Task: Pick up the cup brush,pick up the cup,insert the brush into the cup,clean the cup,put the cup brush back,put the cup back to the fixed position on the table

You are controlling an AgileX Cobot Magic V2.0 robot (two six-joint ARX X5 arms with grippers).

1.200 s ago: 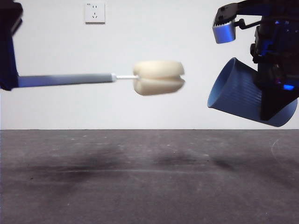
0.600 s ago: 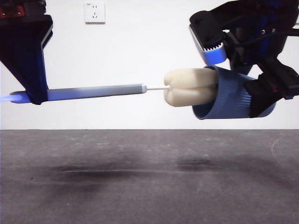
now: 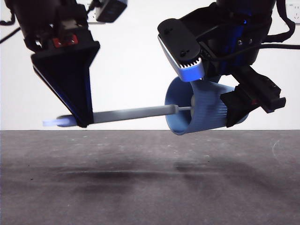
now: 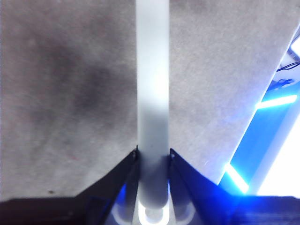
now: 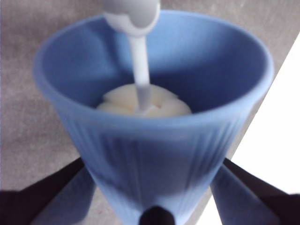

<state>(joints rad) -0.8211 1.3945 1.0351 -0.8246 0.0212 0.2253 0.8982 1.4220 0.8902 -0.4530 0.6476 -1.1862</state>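
**Brush seated in the cup, scrubbing comes next**

The insertion step looks done. The left hand (image 3: 79, 123) is clamped on the grey handle of the brush (image 3: 131, 114), at the left of the scene and well above the tabletop (image 3: 150, 187). The right hand (image 5: 152, 206) grips the cup (image 3: 201, 110) around its ribbed wall, one jaw on each side, at the right and also clear of the tabletop.

The brush lies nearly level, its long axis running left to right, handle end at the left and head pointing right into the cup. The cup lies on its side, mouth facing left and tipped slightly down, base to the right. In the right wrist view the cream sponge head (image 5: 143, 103) sits deep inside, close to the bottom.

Cleaning is likely the next move: it calls for working the head against the inner wall along this same axis, by short strokes or a twist, while both grips hold firm
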